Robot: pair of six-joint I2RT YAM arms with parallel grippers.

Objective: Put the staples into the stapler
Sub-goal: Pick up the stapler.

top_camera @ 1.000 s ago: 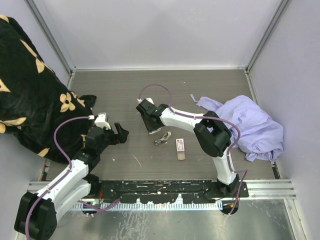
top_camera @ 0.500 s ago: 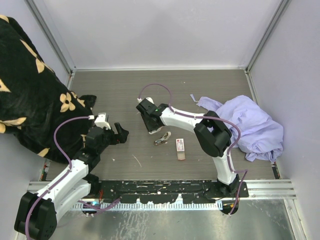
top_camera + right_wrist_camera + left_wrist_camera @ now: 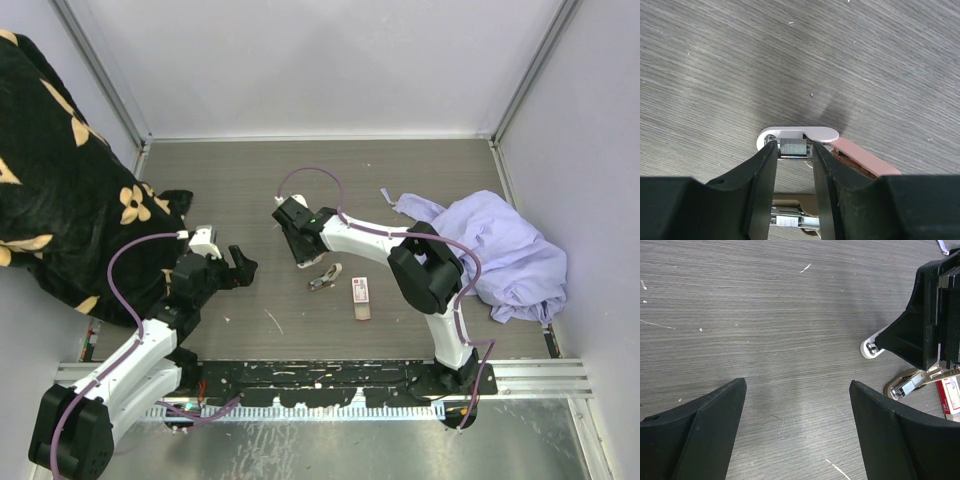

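The right gripper (image 3: 794, 146) has its jaws narrow. They are still closing just over the stapler (image 3: 800, 134). Between the matte black fingers (image 3: 760, 185) sits a small grey metal block (image 3: 792, 148) with fine ribs, inside a shiny channel. Beyond it is the stapler's white end, flat and rounded. A smooth pink body (image 3: 865, 160) runs away from that end and passes under one finger. Nearer to the wrist camera lies a beige part (image 3: 790, 212) with a bright metal rail. I cannot tell if it is joined to the pink one.

The staples (image 3: 360, 289) are a small flat box of red-and-white printed cardboard. It lies on the bench (image 3: 220, 190) just beside the stapler, on the side of the right arm, and no jaws touch it. A tan tray (image 3: 364, 312) lies at its near end, touching it.

The left gripper (image 3: 797, 385) hangs over bare bench, well apart from the stapler. Its jaws are wide with nothing between them, and its fingers are black and wedge-shaped.

The bench is dark grey with a fine wood-like grain and a few pale scratches. A crumpled lilac cloth (image 3: 510, 255) lies at its right edge. A soft black fabric (image 3: 50, 170) with tan flowers lies at its left.
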